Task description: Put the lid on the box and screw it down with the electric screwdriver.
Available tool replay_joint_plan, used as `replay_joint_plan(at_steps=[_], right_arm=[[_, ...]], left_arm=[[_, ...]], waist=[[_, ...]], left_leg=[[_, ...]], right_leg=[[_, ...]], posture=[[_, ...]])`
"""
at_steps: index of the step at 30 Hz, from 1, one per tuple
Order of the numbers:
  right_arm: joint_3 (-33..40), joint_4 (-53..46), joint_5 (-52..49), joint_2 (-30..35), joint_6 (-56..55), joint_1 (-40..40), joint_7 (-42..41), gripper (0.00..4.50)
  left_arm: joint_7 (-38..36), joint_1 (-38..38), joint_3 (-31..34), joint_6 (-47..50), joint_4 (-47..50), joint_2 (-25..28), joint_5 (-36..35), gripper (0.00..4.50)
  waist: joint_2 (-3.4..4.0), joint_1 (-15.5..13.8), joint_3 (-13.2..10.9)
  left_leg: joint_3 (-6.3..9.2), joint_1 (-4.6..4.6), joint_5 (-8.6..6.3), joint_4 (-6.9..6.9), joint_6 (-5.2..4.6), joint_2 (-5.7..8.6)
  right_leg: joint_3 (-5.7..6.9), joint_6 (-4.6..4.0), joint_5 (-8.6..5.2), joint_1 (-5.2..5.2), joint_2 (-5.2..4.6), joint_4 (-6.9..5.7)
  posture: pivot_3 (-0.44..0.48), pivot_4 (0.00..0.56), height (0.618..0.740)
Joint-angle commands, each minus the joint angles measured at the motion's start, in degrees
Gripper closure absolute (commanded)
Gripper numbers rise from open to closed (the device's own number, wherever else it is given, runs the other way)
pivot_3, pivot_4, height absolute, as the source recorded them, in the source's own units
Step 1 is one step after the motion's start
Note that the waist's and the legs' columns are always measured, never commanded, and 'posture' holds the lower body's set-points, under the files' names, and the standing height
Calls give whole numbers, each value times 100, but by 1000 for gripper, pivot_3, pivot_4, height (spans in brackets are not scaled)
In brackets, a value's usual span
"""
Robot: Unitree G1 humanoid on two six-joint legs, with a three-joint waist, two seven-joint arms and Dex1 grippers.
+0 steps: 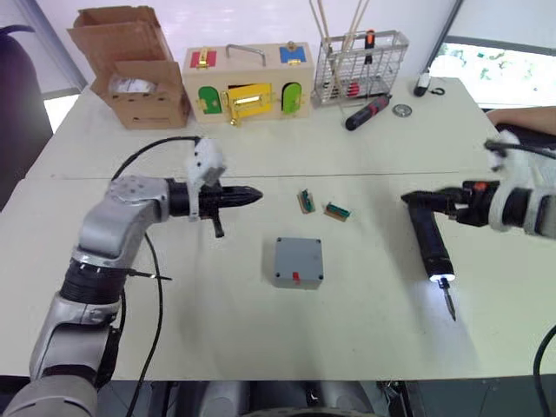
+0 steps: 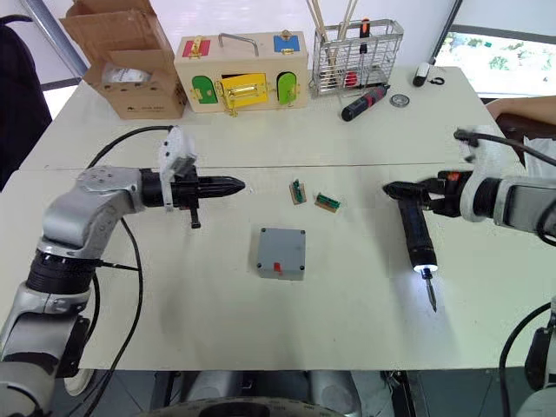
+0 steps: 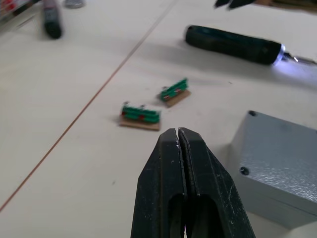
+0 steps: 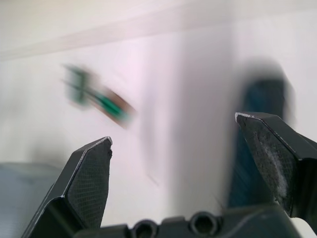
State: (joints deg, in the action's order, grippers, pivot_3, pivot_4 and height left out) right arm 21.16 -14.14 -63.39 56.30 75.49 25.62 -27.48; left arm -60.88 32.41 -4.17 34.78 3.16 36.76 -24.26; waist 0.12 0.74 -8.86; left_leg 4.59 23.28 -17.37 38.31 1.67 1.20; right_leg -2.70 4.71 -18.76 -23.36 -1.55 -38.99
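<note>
Over the left half of the pale surface (image 1: pixel 261 347) the left gripper (image 1: pixel 252 195) hung with its jaws pressed together on nothing, pointing toward the middle; that arm was on the move, not parked clear while the other one worked. Near the centre sat the box (image 1: pixel 298 261), its red mark facing the robot and the lid (image 3: pixel 282 158) already lying flat on top with corner screws showing, so the closing step seemed done or nearly so. The box was below and to the right of the left jaws, near but not touching. Just beyond it lay two small green connector pieces (image 1: pixel 321 205). Further right the electric screwdriver (image 1: pixel 429 237) rested on the surface, its light glowing and its bit pointing toward the robot. The right gripper (image 1: pixel 415 201) hovered at the tool's far end with jaws spread wide; whether they touched the tool could not be told.
</note>
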Motion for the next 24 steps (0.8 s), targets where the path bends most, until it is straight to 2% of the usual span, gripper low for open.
replay_joint_plan(at_steps=[1, 4, 6, 9, 12, 17, 24], right_arm=[[271, -1304, -822, -498, -318, -726, -531, 53], [-659, -2406, 241, -656, -1066, -1637, -470, 53], [-1420, -2771, 1189, -612, -1758, -2110, -544, 53], [-1849, -2834, 1638, -1324, -2524, -2437, -384, 53], [-2611, -2874, 2692, -1093, -3099, -2563, -584, 53], [-2764, -2708, 2780, -1424, -3166, -2689, -522, 53], [-3021, -2767, 2849, -1491, -2864, -2645, -566, 53]], left_arm=[[-72, -405, -40, 122, 154, 101, -66, 4500], [64, -854, -183, 204, 346, 40, -39, 4500], [444, -930, -276, 82, 339, -200, 177, 4500], [615, -1030, -470, -141, 344, -463, 353, 4500], [339, -1166, -641, -143, 621, -315, 310, 4500], [-88, -1212, -858, 59, 971, -19, 174, 4500], [-102, -993, -1144, -88, 700, -187, 378, 4500]], waist=[[-3, -17, -1], [-3, -67, -1], [-2, -115, -2], [-9, -148, 0], [-6, -117, 0], [-6, -99, 0], [-6, -121, 0]], left_leg=[[3, 1, 0, 0, 0, -1], [7, 11, 2, 24, 3, 7], [5, 17, 1, 59, 3, 10], [10, 4, 5, 88, 11, 15], [4, -16, 7, 85, 13, 17], [10, -15, 5, 74, 12, 10], [9, -16, 5, 76, 12, 12]], right_leg=[[2, 0, 0, 0, 0, -3], [3, 0, 0, 2, -13, -4], [-1, 0, 0, 3, -14, -7], [-1, 11, 7, 30, -14, -12], [-9, 14, 10, 44, -12, -14], [-5, 13, 9, 36, -6, -13], [-5, 13, 9, 40, -7, -13]], posture=[[0, 150, 740], [0, 150, 740], [0, 150, 740], [0, 150, 740], [0, 150, 740], [0, 150, 740], [0, 150, 740]])
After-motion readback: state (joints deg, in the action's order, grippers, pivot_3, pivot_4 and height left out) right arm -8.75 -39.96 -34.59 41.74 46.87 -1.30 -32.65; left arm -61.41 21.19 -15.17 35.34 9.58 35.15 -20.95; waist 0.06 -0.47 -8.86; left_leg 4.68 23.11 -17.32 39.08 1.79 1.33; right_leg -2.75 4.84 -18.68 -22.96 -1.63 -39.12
